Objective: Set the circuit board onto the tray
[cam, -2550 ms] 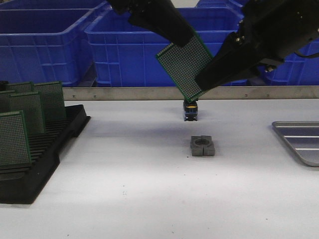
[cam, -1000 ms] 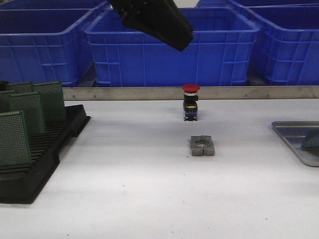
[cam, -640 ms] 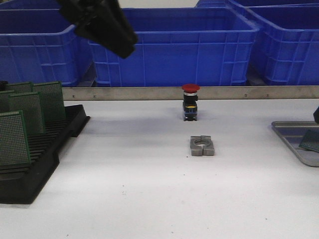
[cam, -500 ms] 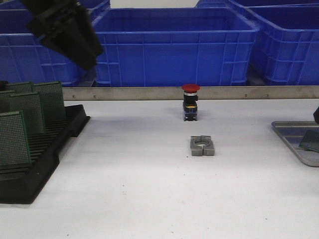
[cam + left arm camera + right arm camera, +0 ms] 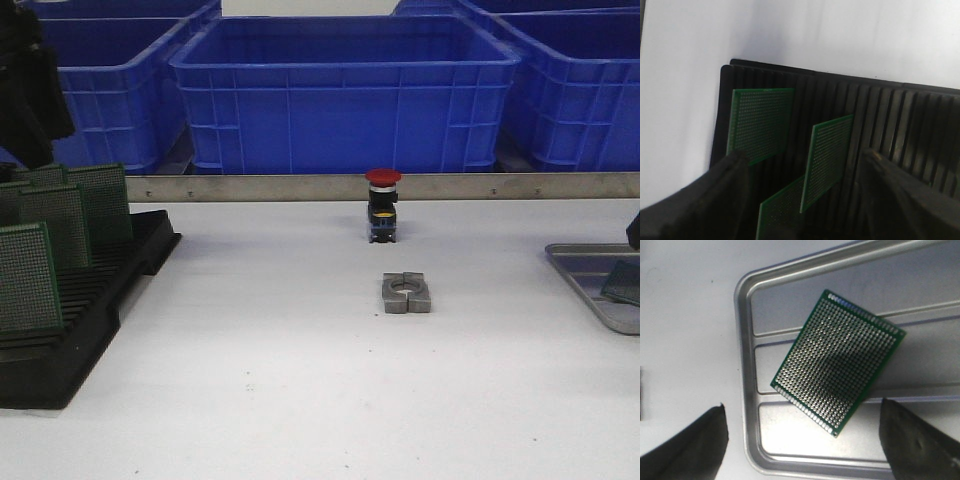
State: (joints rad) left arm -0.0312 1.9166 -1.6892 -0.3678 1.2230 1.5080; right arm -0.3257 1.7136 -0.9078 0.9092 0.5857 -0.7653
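White table, circuit board flat inside tray, right hand spread above

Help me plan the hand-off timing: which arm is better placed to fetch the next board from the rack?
Left. Its open gripper hangs right over the black rack and its upright boards. The right gripper, also open, is over the tray where one circuit board lies.

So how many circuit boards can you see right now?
6, maybe more hidden: five upright in the black rack at and, one flat on the tray at.
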